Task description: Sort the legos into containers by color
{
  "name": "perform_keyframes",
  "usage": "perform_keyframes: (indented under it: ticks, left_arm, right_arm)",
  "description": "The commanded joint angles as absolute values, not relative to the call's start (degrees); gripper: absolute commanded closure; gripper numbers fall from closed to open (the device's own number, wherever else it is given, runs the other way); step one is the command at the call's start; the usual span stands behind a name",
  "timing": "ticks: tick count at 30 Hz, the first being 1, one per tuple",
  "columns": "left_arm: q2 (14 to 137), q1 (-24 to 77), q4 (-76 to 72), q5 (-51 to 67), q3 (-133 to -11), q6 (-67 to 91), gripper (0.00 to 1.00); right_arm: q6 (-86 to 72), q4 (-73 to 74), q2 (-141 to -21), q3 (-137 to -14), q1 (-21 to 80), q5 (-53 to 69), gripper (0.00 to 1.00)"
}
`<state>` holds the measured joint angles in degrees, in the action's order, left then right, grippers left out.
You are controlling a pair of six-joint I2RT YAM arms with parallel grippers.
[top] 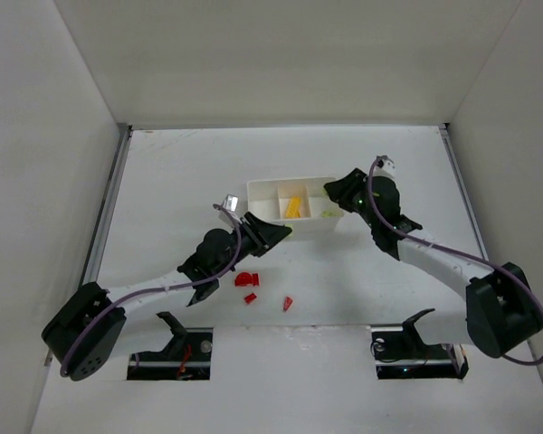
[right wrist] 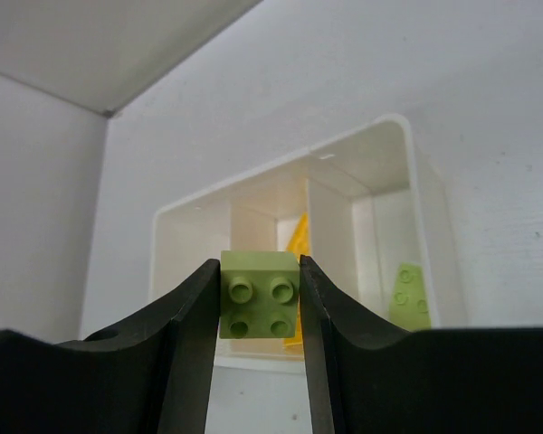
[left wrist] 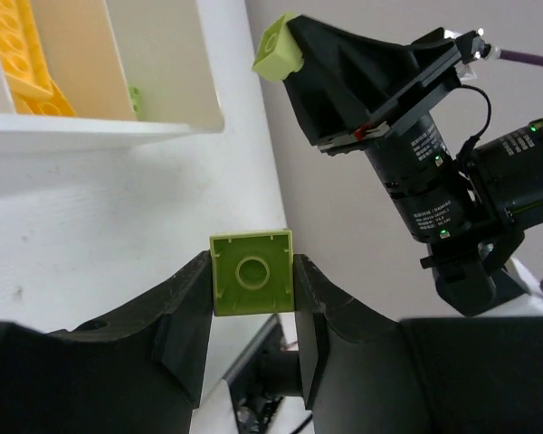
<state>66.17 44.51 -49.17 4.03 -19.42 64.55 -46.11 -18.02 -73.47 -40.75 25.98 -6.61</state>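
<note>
Nearest the lens in the left wrist view, the left gripper (left wrist: 252,303) is clamped on a light green square plastic brick (left wrist: 252,271) with one round stud socket facing the camera, black fingers (left wrist: 185,312) pressed to both sides. From above, the left gripper (top: 270,230) sits just beside the near left corner of the tray; it is held well above the table.

Just right of that arm, four small red plastic pieces (top: 245,279) lie loose on the white table (top: 163,181), near one another and apart from the tray. They are unsorted.

Next comes the white three-compartment plastic tray (top: 290,181). Its left compartment looks bare, the middle one holds a yellow plastic piece (top: 293,207) and the right one holds a light green wedge piece (top: 328,213).

At the tray's right end, the right gripper (top: 337,192) is closed on a light green four-stud plastic brick (right wrist: 259,294). In the right wrist view it is pinched between both fingers, with the tray behind it and the green wedge showing to the right.

Step in hand, as a judgement: green delivery, with both arms carrying a green brick to the same compartment.

- The right gripper looks closer, so it likely needs only to centre over the right compartment and let go, then clear out.
- The left gripper must then cross the tray to that end compartment. Going in turn avoids a clash of arms.
- The red pieces are left for afterwards, probably for the bare left compartment.
</note>
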Motion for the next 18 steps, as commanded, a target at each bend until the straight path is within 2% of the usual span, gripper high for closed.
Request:
perform_keyframes:
  ticks: [1, 7, 11, 13, 18]
  left_arm:
    - [61.8, 44.69, -41.5, 0.62, -23.9, 55.21, 0.85]
    - [59.68, 44.69, -36.92, -0.62, -26.54, 51.16, 0.85]
    - [61.52, 43.99, -35.69, -1.05, -28.38, 50.63, 0.85]
    - [63.18, 43.99, -35.6, -1.14, -29.79, 49.93, 0.85]
    - [69.42, 44.51, -35.07, -1.32, -35.67, 47.99, 0.85]
  right_arm:
    - [-40.96, -16.17, -75.76, -44.91, 26.94, -10.63, 0.67]
    - [-39.11, -15.29, -78.83, -47.55, 27.29, -12.48, 0.57]
    - [-39.37, -15.73, -80.42, -48.16, 27.2, -11.86, 0.42]
    - [-39.37, -15.82, -80.25, -48.34, 27.2, -11.69, 0.37]
    - [-39.37, -14.51, -72.45, -46.07, 27.2, -12.48, 0.35]
